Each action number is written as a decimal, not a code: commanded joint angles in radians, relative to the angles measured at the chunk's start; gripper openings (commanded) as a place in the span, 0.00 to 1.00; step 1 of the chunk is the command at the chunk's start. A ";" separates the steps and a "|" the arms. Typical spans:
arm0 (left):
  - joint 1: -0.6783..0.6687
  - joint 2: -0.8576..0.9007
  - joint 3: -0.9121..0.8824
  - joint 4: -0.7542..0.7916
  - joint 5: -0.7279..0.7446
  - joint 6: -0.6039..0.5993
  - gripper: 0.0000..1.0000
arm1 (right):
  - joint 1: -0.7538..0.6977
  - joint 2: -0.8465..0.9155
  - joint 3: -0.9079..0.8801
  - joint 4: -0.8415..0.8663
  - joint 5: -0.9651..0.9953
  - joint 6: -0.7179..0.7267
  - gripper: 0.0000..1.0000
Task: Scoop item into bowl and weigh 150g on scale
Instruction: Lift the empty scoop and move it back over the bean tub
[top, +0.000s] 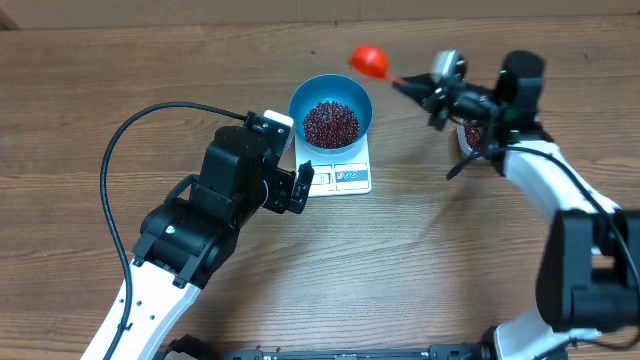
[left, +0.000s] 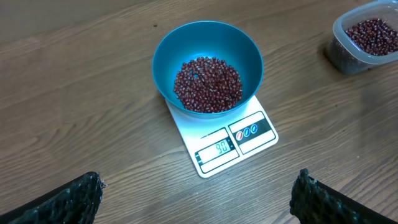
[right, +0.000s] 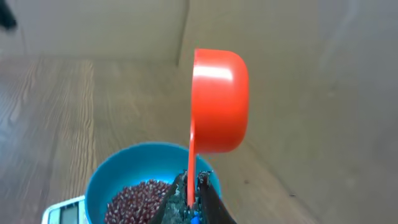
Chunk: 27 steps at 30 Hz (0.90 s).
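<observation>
The left tool (left: 193, 200) hovers with its two dark textured fingertips (left: 69, 198) spread wide apart. It holds nothing and touches nothing, and sits high over the brown wooden desk (top: 440, 260) just in front of the scale.

The right tool (right: 190, 202) is closed tight on the thin handle of a bright orange-red plastic measuring scoop (right: 217, 102). The scoop's long axis runs from that tool out toward the far left, ending in the round cup, which sits raised just beyond the bowl's far right rim. The cup is turned on its side, so its inside cannot be seen.

The round deep blue bowl (left: 208, 65) stands upright on the small flat white rectangular kitchen scale (left: 231, 144). It covers the scale's far part and leaves the display edge showing toward the left arm, reading 90. Inside the bowl lies a loose heap of small dark red-brown beans (left: 207, 85), covering the bottom. A clear rounded plastic tub (left: 367, 37) stands on the desk well to the right of the bowl, with more of the same beans in it.
</observation>
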<state>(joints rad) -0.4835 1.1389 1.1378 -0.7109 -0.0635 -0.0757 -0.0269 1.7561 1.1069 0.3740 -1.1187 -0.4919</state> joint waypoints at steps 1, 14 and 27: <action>0.005 -0.013 0.002 0.003 0.009 -0.007 1.00 | -0.090 -0.102 0.006 -0.038 -0.008 0.163 0.04; 0.005 -0.013 0.002 0.003 0.009 -0.007 1.00 | -0.434 -0.213 0.006 -0.464 0.063 0.163 0.04; 0.005 -0.013 0.002 0.003 0.009 -0.007 1.00 | -0.355 -0.359 0.008 -0.872 0.737 0.047 0.04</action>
<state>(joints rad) -0.4835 1.1389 1.1378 -0.7105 -0.0635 -0.0757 -0.4114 1.4212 1.1095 -0.4702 -0.5793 -0.4465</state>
